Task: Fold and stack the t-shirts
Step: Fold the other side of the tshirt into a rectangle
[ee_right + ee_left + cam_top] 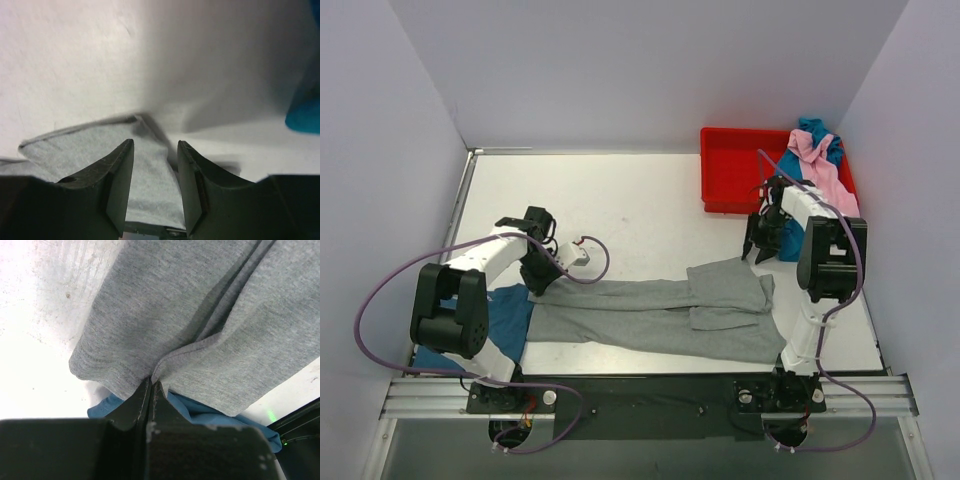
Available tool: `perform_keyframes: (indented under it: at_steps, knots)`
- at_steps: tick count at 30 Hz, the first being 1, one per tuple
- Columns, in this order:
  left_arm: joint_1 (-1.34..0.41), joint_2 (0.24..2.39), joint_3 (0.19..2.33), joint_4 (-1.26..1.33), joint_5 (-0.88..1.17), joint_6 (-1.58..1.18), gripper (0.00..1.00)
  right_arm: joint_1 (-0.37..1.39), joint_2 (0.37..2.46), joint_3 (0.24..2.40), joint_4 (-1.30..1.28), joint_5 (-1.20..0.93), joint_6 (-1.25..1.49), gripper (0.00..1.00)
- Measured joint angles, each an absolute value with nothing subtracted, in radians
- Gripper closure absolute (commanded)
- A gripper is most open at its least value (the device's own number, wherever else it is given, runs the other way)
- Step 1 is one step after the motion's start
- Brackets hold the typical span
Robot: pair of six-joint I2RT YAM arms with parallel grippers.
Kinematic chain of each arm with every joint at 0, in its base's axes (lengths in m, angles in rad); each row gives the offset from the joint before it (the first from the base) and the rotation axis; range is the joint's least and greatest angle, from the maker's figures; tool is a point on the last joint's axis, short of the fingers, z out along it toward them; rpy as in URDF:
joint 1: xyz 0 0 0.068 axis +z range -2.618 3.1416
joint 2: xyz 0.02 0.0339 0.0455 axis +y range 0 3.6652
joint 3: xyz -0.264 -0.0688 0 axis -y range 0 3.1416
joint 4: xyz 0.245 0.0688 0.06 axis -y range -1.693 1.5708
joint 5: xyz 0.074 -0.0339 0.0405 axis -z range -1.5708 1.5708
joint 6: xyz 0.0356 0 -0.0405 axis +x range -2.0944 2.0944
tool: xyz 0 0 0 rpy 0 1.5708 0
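Observation:
A grey t-shirt point(650, 315) lies folded into a long band across the front of the table point(620, 200). My left gripper point(542, 285) is shut on its left edge; the left wrist view shows the gripper point(151, 381) pinching a fold of the grey cloth point(200, 315). A darker blue t-shirt point(510, 315) lies under that end, seen as blue cloth point(200, 412) below the grey. My right gripper point(757, 245) hovers open above the grey shirt's far right corner. Its jaws point(155, 142) hold nothing, and grey cloth point(75, 155) lies below. A pink t-shirt point(817, 168) and a teal-blue t-shirt point(812, 130) hang over the bin.
A red plastic bin point(735, 170) stands at the back right, close behind my right gripper. Teal cloth point(305, 115) shows at the right edge of the right wrist view. White walls close in the table on three sides. A metal rail point(640, 390) runs along the front.

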State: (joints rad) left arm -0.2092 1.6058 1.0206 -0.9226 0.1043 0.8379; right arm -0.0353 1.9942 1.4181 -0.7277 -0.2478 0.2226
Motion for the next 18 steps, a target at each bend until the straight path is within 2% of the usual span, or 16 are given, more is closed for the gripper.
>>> perform_keyframes:
  at_steps: [8,11,14,18]
  knots:
    - [-0.211,1.612,1.021,-0.918,0.1,0.824,1.0,-0.01,2.067,1.484,-0.717,-0.256,0.202,0.68]
    - [-0.211,1.617,1.023,-0.918,0.099,0.823,1.0,0.006,2.075,1.499,-0.73,-0.252,0.209,0.86]
    - [-0.211,1.618,1.03,-0.921,0.094,0.823,1.0,0.021,2.076,1.502,-0.737,-0.259,0.209,1.0]
    - [-0.211,1.618,1.048,-0.92,0.093,0.823,1.0,0.023,2.075,1.502,-0.739,-0.275,0.207,1.0]
